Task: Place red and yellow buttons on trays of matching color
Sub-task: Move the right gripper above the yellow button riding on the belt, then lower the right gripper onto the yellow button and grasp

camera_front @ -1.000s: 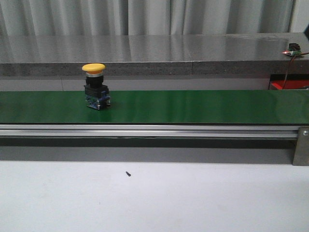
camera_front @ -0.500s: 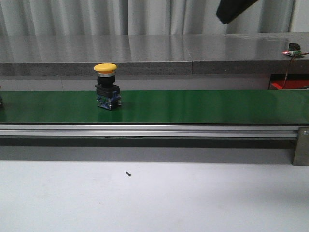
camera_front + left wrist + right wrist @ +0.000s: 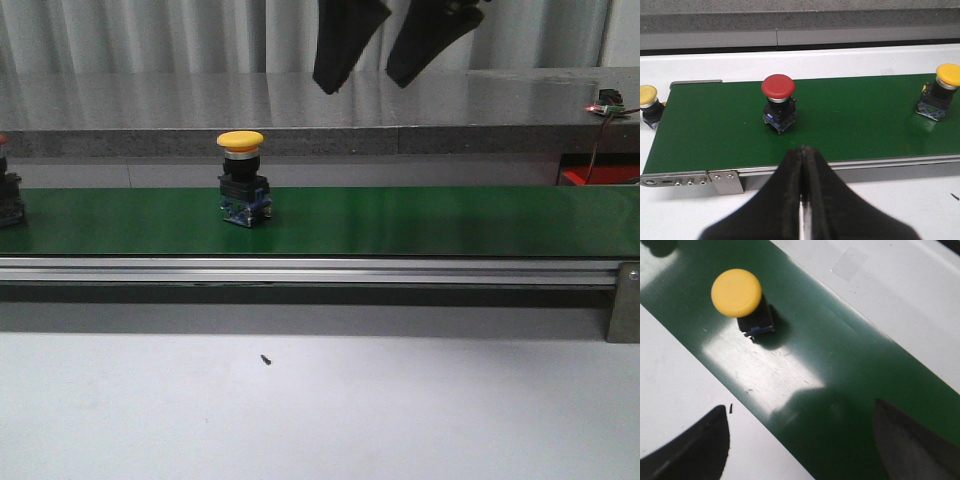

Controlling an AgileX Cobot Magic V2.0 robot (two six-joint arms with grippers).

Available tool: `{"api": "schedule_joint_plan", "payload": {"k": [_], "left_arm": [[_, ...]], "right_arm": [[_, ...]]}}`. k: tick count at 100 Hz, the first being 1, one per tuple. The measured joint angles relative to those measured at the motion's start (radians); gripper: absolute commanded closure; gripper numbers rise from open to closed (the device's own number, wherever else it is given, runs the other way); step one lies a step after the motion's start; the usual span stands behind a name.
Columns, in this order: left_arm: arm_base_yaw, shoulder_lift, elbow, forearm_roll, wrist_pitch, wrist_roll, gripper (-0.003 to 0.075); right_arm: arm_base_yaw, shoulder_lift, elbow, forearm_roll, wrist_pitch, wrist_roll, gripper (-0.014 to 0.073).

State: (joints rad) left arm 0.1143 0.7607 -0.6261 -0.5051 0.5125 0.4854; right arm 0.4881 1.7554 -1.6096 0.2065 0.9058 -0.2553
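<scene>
A yellow button (image 3: 243, 180) on a black and blue base stands on the green belt (image 3: 420, 220), left of centre. It also shows in the right wrist view (image 3: 740, 297) and the left wrist view (image 3: 941, 92). A red button (image 3: 779, 100) stands on the belt near its left end, just showing at the front view's edge (image 3: 8, 195). My right gripper (image 3: 370, 45) hangs open and empty high above the belt, right of the yellow button. My left gripper (image 3: 802, 152) is shut and empty, in front of the red button. No tray is clearly in view.
Another yellow button (image 3: 649, 102) sits just off the belt's left end. A grey ledge (image 3: 300, 110) runs behind the belt. A red object (image 3: 595, 177) and a small circuit board (image 3: 606, 103) are at the far right. A tiny black screw (image 3: 265, 359) lies on the white table.
The yellow button has travelled right along the belt. The red button has come into the front view at the left edge. My right gripper has come left into view from the top right.
</scene>
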Motion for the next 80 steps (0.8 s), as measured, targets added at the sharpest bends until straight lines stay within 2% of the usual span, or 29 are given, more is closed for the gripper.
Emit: {"api": "schedule_joint_plan", "payload": {"k": [35, 80], "left_arm": [[0.000, 0.000, 0.000, 0.000, 0.000, 0.000, 0.0740], [0.000, 0.000, 0.000, 0.000, 0.000, 0.000, 0.0740]], "right_arm": [[0.018, 0.130, -0.070, 0.002, 0.030, -0.177, 0.0005], [0.018, 0.210, -0.073, 0.009, -0.058, -0.223, 0.0005]]}}
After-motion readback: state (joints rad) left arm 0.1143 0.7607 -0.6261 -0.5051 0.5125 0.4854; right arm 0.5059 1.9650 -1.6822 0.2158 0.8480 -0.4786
